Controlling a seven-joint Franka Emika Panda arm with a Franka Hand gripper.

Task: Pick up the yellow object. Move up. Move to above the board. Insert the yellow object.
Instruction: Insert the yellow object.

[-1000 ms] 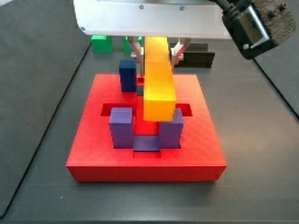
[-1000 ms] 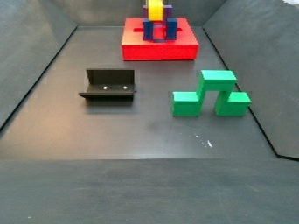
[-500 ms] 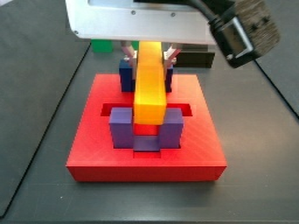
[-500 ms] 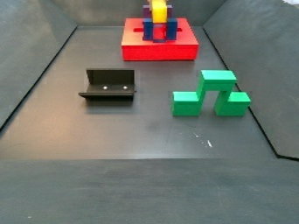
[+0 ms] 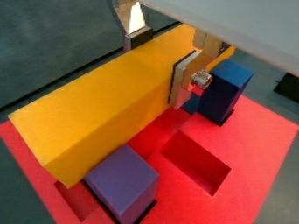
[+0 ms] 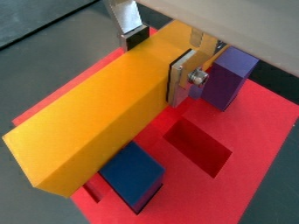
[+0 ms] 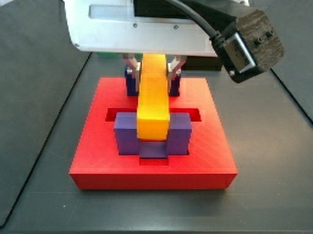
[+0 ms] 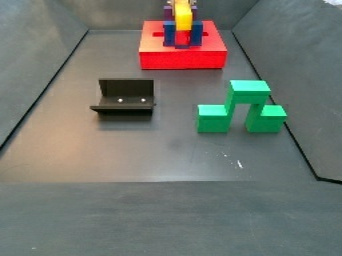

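green block [image 8: 242, 106]: 1, stepped, nearer than the board
fixture [image 8: 123, 98]: 1, beside green block
board [image 7: 98, 155]: 1, red, posts [image 7: 128, 137]: count unclear
gripper [image 5: 163, 52]: over board, clamped on yellow object [image 5: 111, 102]: 1, tilted, between posts
writing: none legible

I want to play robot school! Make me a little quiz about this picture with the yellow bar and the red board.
1. True or false: the claw is shut on the yellow bar.
2. What colour is the stepped block on the floor?
3. The yellow bar is: A) lying on the floor, B) between the blue-purple posts over the red board, C) in the fixture.

Key: 1 true; 2 green; 3 B.
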